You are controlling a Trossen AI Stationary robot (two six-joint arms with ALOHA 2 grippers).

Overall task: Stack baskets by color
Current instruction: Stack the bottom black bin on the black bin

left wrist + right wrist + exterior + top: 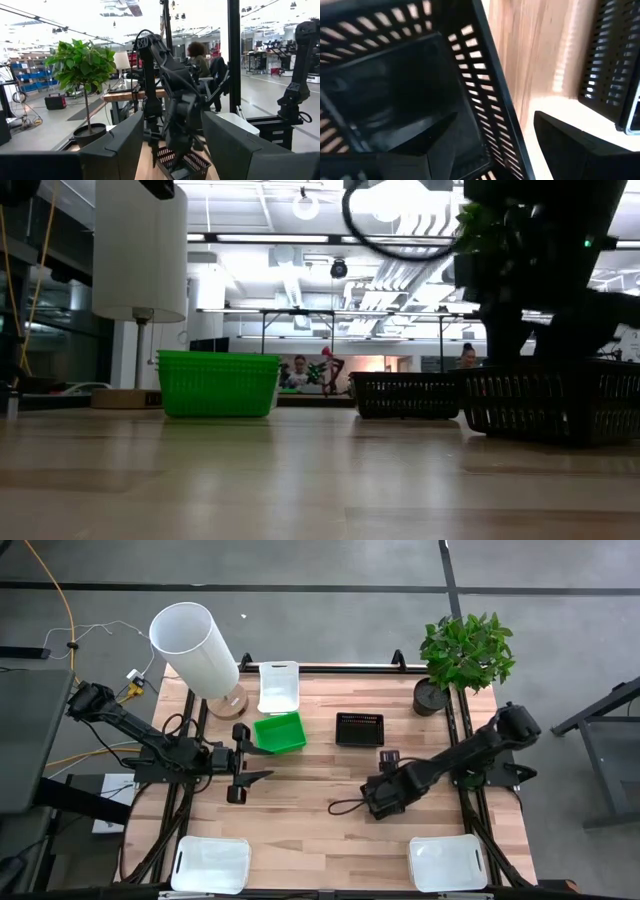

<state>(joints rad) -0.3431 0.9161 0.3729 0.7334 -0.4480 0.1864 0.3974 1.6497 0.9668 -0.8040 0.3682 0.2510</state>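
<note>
Two black mesh baskets show in the low view: one (405, 395) at mid-table and one (548, 405) under my right arm. My right gripper (383, 788) points steeply down over the second one (390, 756) and stands open. In its wrist view one finger (420, 147) is inside that basket and the other (575, 150) outside, with the mesh side wall (490, 110) between them. The first black basket (359, 728) sits farther back, beside a green basket (280, 732). My left gripper (255, 765) waits open at the left, above the table.
A white basket (279, 687) lies at the far edge, and two more white baskets (210, 863) (448, 862) sit at the near corners. A tall white cylinder (195, 645) stands at the far left and a potted plant (465, 655) at the far right. Bare wood lies between the near baskets.
</note>
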